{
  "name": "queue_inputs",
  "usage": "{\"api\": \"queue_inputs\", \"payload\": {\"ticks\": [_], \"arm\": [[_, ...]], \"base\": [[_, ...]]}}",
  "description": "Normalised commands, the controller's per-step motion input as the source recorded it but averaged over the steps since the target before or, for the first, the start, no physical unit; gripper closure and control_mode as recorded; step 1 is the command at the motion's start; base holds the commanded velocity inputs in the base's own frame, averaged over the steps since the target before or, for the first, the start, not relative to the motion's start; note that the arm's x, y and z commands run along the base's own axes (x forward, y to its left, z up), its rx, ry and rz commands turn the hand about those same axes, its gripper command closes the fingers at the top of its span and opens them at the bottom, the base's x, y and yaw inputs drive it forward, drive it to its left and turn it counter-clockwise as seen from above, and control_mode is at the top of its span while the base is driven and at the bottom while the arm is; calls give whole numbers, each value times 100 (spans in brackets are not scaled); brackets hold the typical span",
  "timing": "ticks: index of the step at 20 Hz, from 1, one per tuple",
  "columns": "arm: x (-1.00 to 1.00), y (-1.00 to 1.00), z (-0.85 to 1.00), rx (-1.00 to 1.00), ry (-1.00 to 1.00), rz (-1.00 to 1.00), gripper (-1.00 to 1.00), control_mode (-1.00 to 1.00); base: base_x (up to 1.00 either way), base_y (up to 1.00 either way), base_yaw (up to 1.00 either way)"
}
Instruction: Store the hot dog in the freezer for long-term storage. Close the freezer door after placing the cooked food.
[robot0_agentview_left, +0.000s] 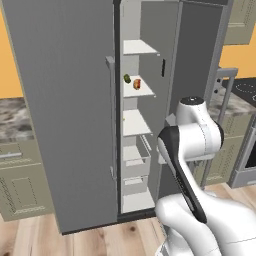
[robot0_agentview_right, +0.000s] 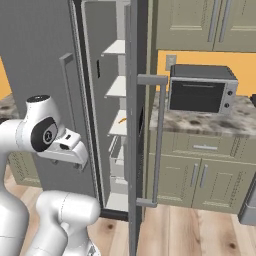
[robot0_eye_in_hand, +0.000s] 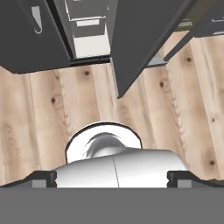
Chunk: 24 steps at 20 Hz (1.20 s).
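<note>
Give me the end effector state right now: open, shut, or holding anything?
End effector: open and empty, pointing down at the wood floor in front of the open freezer door.

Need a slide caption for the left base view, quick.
Hot dog sits on a freezer shelf; freezer door open.

arm folded at the elbow, claw aimed downward, jaws spread wide, empty.

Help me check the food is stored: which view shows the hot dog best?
The left base view: the hot dog sits on a freezer shelf. In the right base view and the hand view I cannot make it out.
</note>
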Motion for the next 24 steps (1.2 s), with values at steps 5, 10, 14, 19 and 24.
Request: {"api": "queue_inputs", "payload": {"ticks": [5, 10, 14, 19, 24], "arm": [[0, -38, 0, 4, -24, 0, -100, -100], [0, -89, 0, 13, -19, 8, -100, -100], [12, -97, 0, 15, -14, 12, -100, -100], [42, -100, 0, 17, -4, 17, -100, -100], [39, -98, 0, 19, -15, 21, -100, -100]], "base": [[0, 0, 0], [0, 0, 0], [0, 0, 0], [0, 0, 0], [0, 0, 0]]}}
